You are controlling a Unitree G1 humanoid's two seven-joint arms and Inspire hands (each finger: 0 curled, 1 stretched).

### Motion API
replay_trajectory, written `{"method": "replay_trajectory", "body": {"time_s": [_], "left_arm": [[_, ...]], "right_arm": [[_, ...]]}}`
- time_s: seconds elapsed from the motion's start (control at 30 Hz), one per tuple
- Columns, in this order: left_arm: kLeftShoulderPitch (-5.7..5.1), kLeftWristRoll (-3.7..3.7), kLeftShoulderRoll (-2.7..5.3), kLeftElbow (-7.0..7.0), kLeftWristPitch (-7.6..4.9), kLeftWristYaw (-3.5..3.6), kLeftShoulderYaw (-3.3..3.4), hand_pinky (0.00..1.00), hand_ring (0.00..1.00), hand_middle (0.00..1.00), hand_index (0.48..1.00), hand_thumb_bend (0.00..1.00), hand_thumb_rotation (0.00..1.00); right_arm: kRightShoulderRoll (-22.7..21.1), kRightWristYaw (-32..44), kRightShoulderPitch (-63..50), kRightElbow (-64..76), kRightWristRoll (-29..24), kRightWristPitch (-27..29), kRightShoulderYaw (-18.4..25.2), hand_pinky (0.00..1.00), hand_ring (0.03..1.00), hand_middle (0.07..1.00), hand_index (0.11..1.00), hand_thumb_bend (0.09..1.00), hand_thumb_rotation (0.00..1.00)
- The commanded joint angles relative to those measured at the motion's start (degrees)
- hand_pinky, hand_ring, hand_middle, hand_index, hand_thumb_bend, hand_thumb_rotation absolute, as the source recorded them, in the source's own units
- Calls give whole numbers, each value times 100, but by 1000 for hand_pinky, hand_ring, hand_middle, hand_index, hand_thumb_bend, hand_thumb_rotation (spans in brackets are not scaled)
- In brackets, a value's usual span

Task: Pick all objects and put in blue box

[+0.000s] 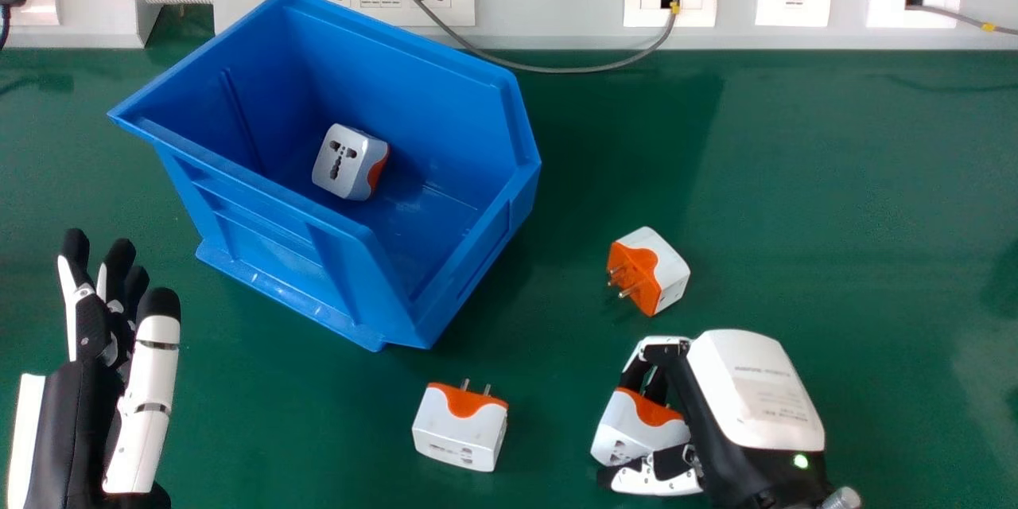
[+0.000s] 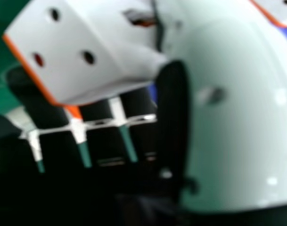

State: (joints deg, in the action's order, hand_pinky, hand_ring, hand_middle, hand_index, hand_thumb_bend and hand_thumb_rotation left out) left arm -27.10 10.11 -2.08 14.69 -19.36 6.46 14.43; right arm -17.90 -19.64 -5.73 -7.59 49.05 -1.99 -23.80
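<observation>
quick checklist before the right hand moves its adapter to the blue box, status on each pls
1. Right hand has fingers and thumb around held adapter: ok
2. Grip firm enough to lift: cannot tell
3. Box upright, open at the top: ok
4. Space left in the box beside boxed adapter: ok
5. Left hand clear of the box: ok
6. No loose adapters on the table: not ok, near adapter and far adapter lie there

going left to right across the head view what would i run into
left hand → first adapter, inside the blue box → second and third adapters, on the green surface → right hand with a fourth adapter in its grasp
</observation>
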Motion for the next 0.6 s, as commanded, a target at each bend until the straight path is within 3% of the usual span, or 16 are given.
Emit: {"method": "replay_trajectory", "body": {"time_s": [0.0, 0.2, 0.3, 0.4, 0.5, 0.57], "left_arm": [[-29, -5, -23, 204, 5, -27, 20, 1000, 1000, 1000, 1000, 254, 716], [-48, -3, -25, 261, 20, -27, 5, 1000, 1000, 1000, 997, 252, 715], [-60, 32, -28, 282, 34, 0, -3, 1000, 1000, 1000, 997, 250, 715], [-95, -27, -41, 306, 26, -1, -11, 1000, 1000, 1000, 1000, 249, 715], [-128, -88, -28, 368, 87, -51, -20, 1000, 1000, 1000, 1000, 255, 737], [-145, -81, -11, 391, 94, -52, -25, 1000, 1000, 1000, 1000, 262, 737]], "right_arm": [[-7, 242, -156, -185, -65, -271, 49, 84, 129, 190, 469, 501, 140], [49, 297, -180, -84, -161, -293, 108, 94, 139, 205, 470, 497, 141], [22, 309, -249, 106, -262, -188, 154, 93, 139, 204, 470, 494, 142], [10, 345, -420, 527, -314, -148, 236, 83, 127, 188, 470, 494, 140], [-33, 481, -617, 1122, -320, -125, 329, 69, 108, 166, 469, 496, 136], [-99, 526, -742, 1540, -305, -20, 396, 64, 102, 161, 469, 495, 135]]}}
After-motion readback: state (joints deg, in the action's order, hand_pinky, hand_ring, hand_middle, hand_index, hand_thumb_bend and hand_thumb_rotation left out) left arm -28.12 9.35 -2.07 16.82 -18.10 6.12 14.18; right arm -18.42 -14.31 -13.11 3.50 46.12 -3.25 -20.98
